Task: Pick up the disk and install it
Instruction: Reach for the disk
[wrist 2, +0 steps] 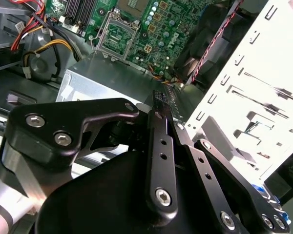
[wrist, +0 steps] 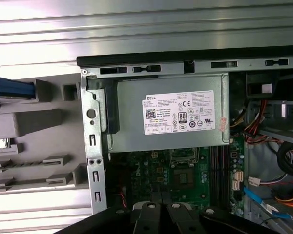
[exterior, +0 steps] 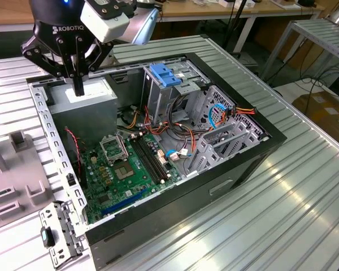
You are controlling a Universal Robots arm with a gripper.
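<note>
**A:** Gripper state?

**B:** Closed. Fingertips pressed together with nothing between them, as seen in the exterior view (exterior: pixel 78 89) and in the second wrist view (wrist 2: pixel 160 100). Hanging fingers-down just above the power supply (exterior: pixel 101 90), in the far-left corner of the open computer case (exterior: pixel 158 226).

**A:** Location of the disk?

**B:** Outside the case. In the first wrist view, a blue-railed edge (wrist: pixel 10 90) seated in the grey fixture (wrist: pixel 24 122). Most likely the disk, though largely cut off at the border of that view, so no label to confirm it.

**A:** Direction from the gripper?

**B:** Toward the exterior view's left, past the perforated metal flange (wrist: pixel 93 146) that forms the case's left wall. Well apart from the fingertips, and sideways from them rather than below. Roughly level with the power supply's far end, judging by the first wrist view.

**A:** Long axis?

**B:** Seemingly parallel to the long side of the power supply (wrist: pixel 127 126) and to the case's far wall. Hard to say more from the visible strip.

**A:** Easy to confuse with anything?

**B:** Yes, the bare blue bracket (exterior: pixel 165 75) on top of the drive cage (exterior: pixel 152 96), toward the exterior view's right of the gripper. No drive in it. Also the power supply itself, grey with a white sticker and directly under the fingers, but not the target.

**A:** Progress?

**B:** Nothing grasped and nothing installed, by the look of it.
</note>
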